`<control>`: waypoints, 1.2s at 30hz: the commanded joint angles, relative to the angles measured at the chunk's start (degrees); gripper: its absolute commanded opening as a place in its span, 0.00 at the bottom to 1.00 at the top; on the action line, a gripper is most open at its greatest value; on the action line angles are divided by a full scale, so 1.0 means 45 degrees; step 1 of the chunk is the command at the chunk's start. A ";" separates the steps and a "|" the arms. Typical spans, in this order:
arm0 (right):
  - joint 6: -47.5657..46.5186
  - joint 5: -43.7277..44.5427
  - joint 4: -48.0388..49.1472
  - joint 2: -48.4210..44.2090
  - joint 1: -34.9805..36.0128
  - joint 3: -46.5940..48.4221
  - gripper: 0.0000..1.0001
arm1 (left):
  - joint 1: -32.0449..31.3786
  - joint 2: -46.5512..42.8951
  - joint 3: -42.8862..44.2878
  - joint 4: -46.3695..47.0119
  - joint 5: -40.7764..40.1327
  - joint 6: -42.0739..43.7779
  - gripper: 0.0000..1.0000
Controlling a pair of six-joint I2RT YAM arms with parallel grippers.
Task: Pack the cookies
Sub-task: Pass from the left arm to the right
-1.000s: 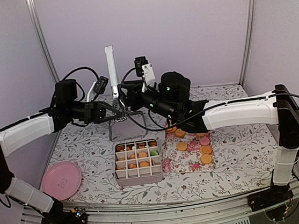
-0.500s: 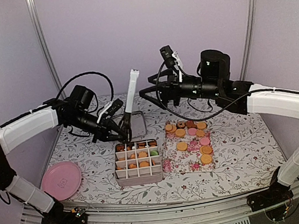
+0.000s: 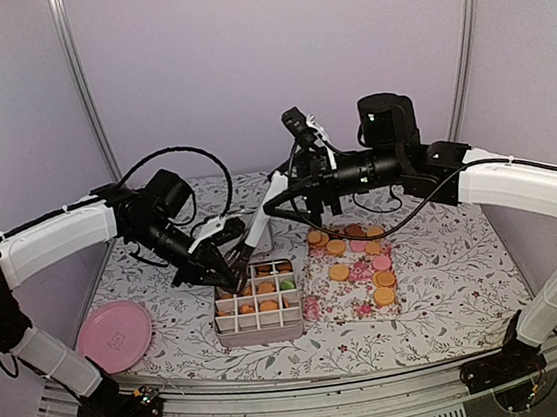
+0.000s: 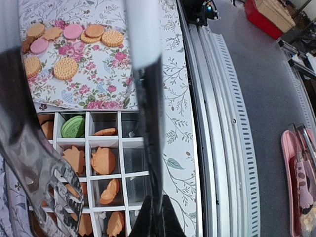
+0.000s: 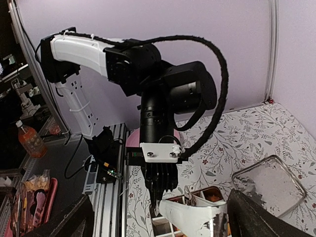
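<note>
Several cookies (image 3: pixel 339 273), mostly orange with a few pink, lie on a floral napkin (image 3: pixel 322 306). More cookies (image 4: pixel 102 160) fill a white divided box (image 3: pixel 261 325), among them a green one (image 4: pixel 73 126). My left gripper (image 3: pixel 227 268) hangs over the box's back left corner, shut on metal tongs (image 4: pixel 148 123) with a white handle (image 3: pixel 258 225). In the left wrist view that gripper (image 4: pixel 155 217) pinches one tong arm, and the slotted tip (image 4: pixel 54 187) hovers above the compartments. My right gripper (image 3: pixel 274 201) stands open around the handle's top end (image 5: pixel 197 217), gripping nothing.
A pink plate (image 3: pixel 115 335) sits at the table's front left. A clear glass dish (image 5: pixel 269 185) lies behind the box. Cables loop above both wrists. Purple walls enclose the table on three sides, and a metal rail (image 4: pixel 217 123) runs along the front.
My right gripper has opened and moved right, to the top end of the tongs' handle. My left gripper has carried the tongs forward and down to the box, and they now tilt right.
</note>
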 commanded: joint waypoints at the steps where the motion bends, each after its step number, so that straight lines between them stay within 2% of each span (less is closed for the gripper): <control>1: -0.0723 -0.2078 -0.1334 0.0762 0.0027 0.0716 0.92 | -0.0267 0.0027 0.0406 -0.0415 0.0059 0.0549 0.00; 14: 0.0290 -0.3597 -0.0444 0.1923 0.0031 0.1039 0.58 | -0.0526 -0.0084 0.0799 -0.0822 0.0266 0.0638 0.00; 25: 0.0767 -0.2540 -0.0588 0.2024 0.0024 0.0893 0.44 | -0.0546 -0.0106 0.0907 -0.0814 0.0033 0.0568 0.00; 28: 0.0799 -0.2813 -0.1093 0.2165 0.0019 0.1063 0.43 | -0.0537 -0.0039 0.0978 -0.0791 0.0044 0.0501 0.00; 30: 0.0671 -0.3068 -0.1284 0.2214 0.0029 0.1051 0.46 | -0.0546 -0.0038 0.1025 -0.0785 0.0084 0.0472 0.00; 36: 0.0723 -0.2900 -0.0453 0.1991 0.0116 0.0489 0.52 | -0.0565 0.0035 0.1106 -0.0718 0.0166 0.0398 0.00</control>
